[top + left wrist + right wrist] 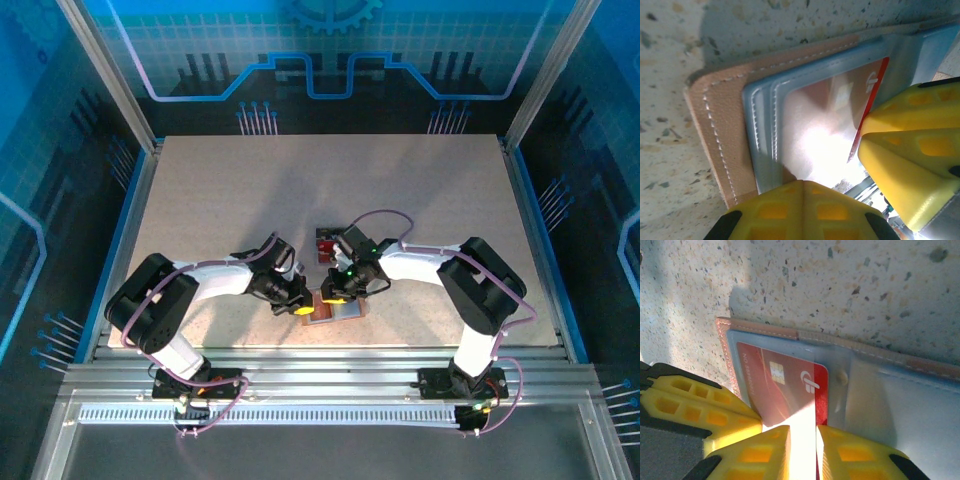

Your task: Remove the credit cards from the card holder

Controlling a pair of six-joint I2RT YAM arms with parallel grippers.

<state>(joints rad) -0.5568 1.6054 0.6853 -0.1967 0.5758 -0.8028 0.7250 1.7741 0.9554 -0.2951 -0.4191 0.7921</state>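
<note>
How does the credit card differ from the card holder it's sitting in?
The credit card is red with a chip; the card holder is tan with blue-grey panels. The credit card is smaller, tucked in the card holder's pocket. Both are flat rectangles lying on the table.

A pale speckled counter with blue edging spreads under and beyond the left hand and right hand, enclosed by glossy blue panels printed with circuit lines, grooved metal rails along the counter's near edge.
</note>
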